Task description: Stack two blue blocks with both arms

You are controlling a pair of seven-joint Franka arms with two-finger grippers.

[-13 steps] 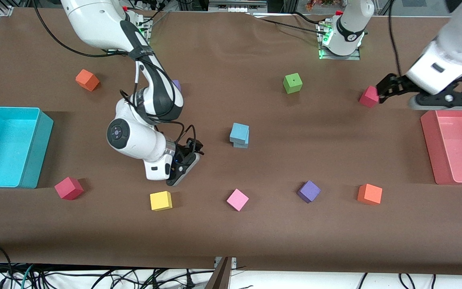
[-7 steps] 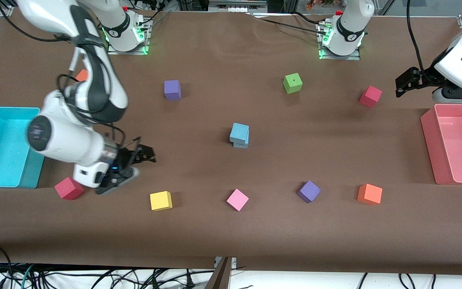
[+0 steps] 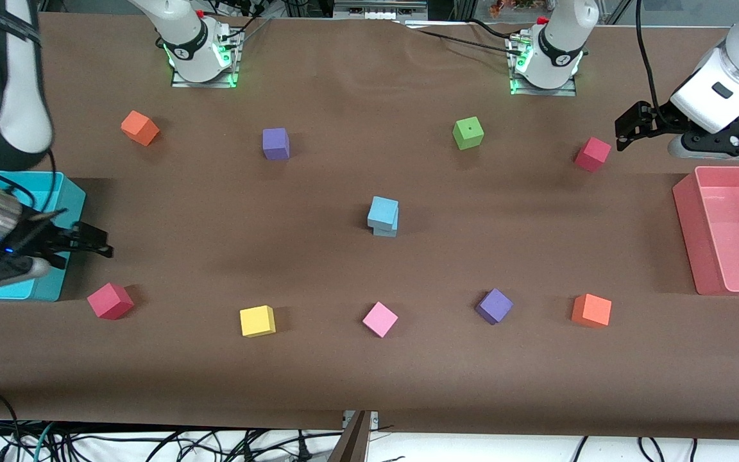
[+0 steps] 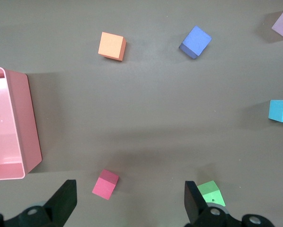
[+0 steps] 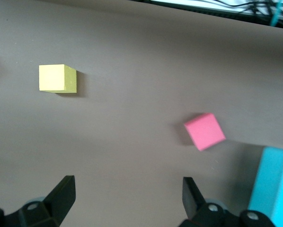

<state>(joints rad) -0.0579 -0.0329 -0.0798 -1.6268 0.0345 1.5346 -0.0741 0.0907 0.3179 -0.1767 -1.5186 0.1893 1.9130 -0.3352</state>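
I am seeing the blue blocks (image 3: 383,216) sitting stacked mid-worktop, left pincer (image 3: 626,131) and right pincer (image 3: 90,240) both hanging spread, empty.

Lower blue block (image 3: 385,228) mostly covered by the upper block (image 3: 383,212); pink bin (image 3: 729,231) and cyan bin (image 3: 65,192) cut by frame edges
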